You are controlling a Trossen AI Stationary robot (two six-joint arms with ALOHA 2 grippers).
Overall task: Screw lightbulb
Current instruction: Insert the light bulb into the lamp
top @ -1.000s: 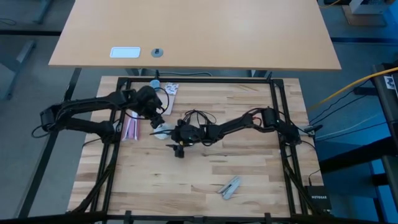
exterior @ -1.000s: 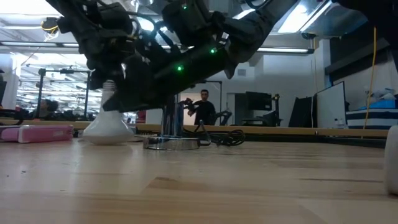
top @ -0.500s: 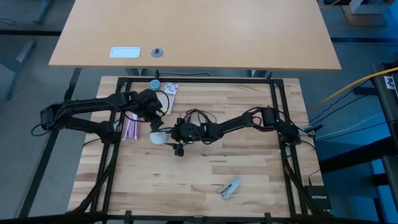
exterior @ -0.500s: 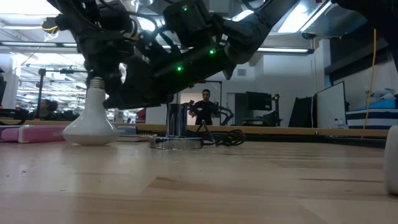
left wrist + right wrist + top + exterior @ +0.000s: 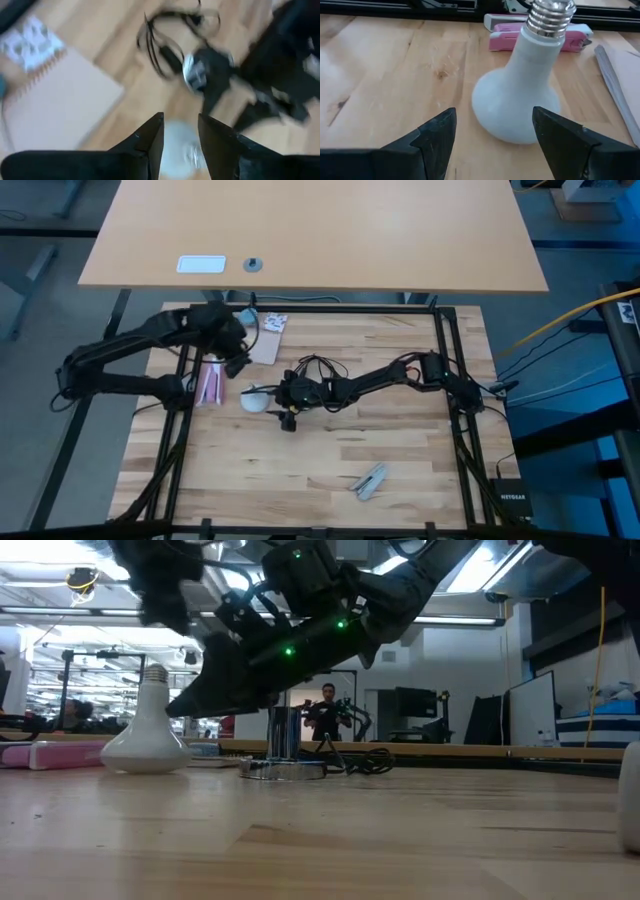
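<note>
The lightbulb (image 5: 519, 95) is frosted white and stands on its globe on the wooden table (image 5: 330, 450), with its silver screw neck (image 5: 547, 17) pointing up. It also shows in the high view as the lightbulb (image 5: 255, 397) and in the low view as the lightbulb (image 5: 147, 732). My left gripper (image 5: 180, 122) hangs above it, open by a narrow gap with nothing between its fingers; the high view shows that left gripper (image 5: 240, 363) clear of the bulb. My right gripper (image 5: 492, 127) lies low just right of the bulb, open wide, its fingers short of the globe.
A silver lamp socket on a round disc (image 5: 283, 768) with a black cord (image 5: 315, 366) sits under my right arm. A pink flat object (image 5: 210, 385), a notebook (image 5: 265, 340) and a blue cap (image 5: 247, 315) lie far left. A metal clip (image 5: 370, 480) lies near. A person (image 5: 328, 710) stands far behind.
My left gripper has shifted the bulb a little toward the table's left, let go of its neck, then risen and drawn back toward the far left corner. The bulb now stands alone on its globe. My right gripper has kept still.
</note>
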